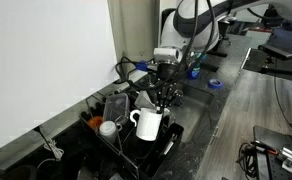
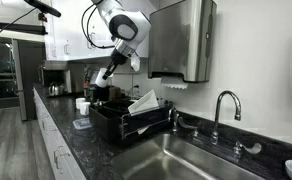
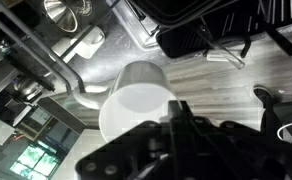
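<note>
A white mug (image 1: pixel 149 124) with its handle to the left sits just under my gripper (image 1: pixel 164 100), above a black dish rack (image 1: pixel 136 152) on a dark counter. In the wrist view the mug (image 3: pixel 136 100) fills the middle, and my gripper (image 3: pixel 177 112) is shut at its right rim. The black fingers (image 3: pixel 176 125) overlap the mug's edge and appear to pinch its wall. In an exterior view the arm reaches down to the rack (image 2: pixel 121 122), and the mug itself is visible there.
A small cup (image 1: pixel 108 127) stands left of the rack. A steel sink (image 2: pixel 191 160) with a faucet (image 2: pixel 221 105) lies beside the rack (image 3: pixel 201 25). A paper towel dispenser (image 2: pixel 181 40) hangs on the wall. Grey wood floor (image 3: pixel 226 85) shows past the counter edge.
</note>
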